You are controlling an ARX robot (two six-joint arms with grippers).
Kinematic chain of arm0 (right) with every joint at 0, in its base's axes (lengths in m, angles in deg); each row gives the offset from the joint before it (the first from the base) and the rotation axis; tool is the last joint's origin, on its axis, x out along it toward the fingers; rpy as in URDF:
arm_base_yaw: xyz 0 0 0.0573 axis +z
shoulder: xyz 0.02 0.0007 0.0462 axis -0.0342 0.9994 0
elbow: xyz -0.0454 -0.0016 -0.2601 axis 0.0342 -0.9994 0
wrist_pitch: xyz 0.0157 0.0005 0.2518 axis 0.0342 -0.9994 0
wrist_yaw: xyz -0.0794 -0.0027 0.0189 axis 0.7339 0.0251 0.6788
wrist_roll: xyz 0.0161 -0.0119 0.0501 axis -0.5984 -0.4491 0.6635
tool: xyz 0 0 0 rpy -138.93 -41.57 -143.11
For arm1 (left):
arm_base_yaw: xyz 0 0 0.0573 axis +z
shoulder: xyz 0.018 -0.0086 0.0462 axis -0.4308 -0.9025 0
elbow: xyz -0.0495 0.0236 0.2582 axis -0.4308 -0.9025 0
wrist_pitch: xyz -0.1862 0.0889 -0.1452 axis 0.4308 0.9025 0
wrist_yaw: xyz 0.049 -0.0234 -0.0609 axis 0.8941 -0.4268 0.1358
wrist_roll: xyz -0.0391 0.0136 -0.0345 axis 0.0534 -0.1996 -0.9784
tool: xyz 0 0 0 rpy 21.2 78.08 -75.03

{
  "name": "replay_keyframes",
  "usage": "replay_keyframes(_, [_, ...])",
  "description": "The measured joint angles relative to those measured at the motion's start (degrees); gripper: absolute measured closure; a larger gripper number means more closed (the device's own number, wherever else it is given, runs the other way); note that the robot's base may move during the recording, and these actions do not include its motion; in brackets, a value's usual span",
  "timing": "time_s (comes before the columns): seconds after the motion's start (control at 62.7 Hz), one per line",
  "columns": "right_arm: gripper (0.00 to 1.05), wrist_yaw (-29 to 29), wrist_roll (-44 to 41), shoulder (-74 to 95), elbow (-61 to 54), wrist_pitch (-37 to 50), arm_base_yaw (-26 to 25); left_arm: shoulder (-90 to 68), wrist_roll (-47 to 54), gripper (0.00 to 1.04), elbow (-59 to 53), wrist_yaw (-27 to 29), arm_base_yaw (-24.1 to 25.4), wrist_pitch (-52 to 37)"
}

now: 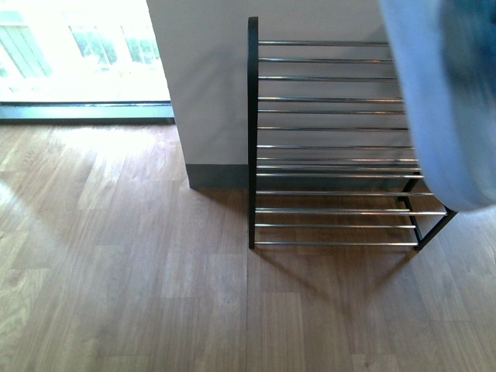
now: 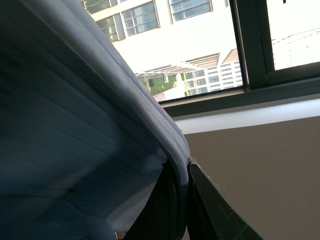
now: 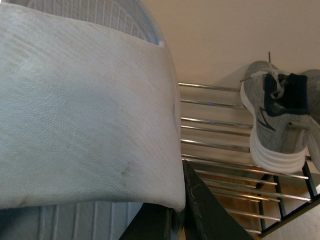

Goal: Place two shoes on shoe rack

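Observation:
The shoe rack (image 1: 252, 132) stands against the wall, its chrome bars bare where the front view shows them. A blurred pale blue slide (image 1: 442, 93) hangs close to the camera at upper right and hides the rack's right end. No gripper shows in that view. In the left wrist view my left gripper (image 2: 178, 165) is shut on the rim of a pale blue slide (image 2: 75, 125). In the right wrist view my right gripper (image 3: 179, 190) is shut on the edge of a pale blue slide (image 3: 85, 110), held near the rack (image 3: 215, 130). A grey sneaker (image 3: 275, 130) rests on the rack's bars, with a second (image 3: 312, 90) beside it.
Wood floor (image 1: 124, 271) spreads in front and to the left of the rack. A white wall with a grey skirting (image 1: 217, 177) stands behind it, and a bright window (image 1: 77, 54) lies at far left. The left wrist view faces a window frame (image 2: 250, 45).

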Motion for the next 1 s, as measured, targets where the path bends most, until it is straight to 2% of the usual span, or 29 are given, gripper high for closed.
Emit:
replay_keyframes(0.159, [1.03, 4.20, 0.39, 16.37, 18.32, -8.22, 2.45, 0.00, 0.00, 1.03, 0.00, 0.00, 0.00, 0.00])
replay_keyframes(0.446, [1.03, 9.40, -4.13, 38.73, 42.21, -16.48, 2.45, 0.00, 0.00, 1.03, 0.00, 0.00, 0.00, 0.00])
replay_keyframes(0.606, [1.03, 12.50, -7.26, 46.84, 51.19, -20.00, 1.14, 0.00, 0.00, 1.03, 0.00, 0.00, 0.00, 0.00])
replay_keyframes(0.861, [1.03, 20.39, -12.92, 56.87, 62.60, -24.79, -4.37, 0.00, 0.00, 1.03, 0.00, 0.00, 0.00, 0.00])
replay_keyframes(1.004, [1.03, 21.66, -14.62, 60.33, 66.88, -27.26, -6.14, 0.00, 0.00, 1.03, 0.00, -0.02, 0.00, 0.00])
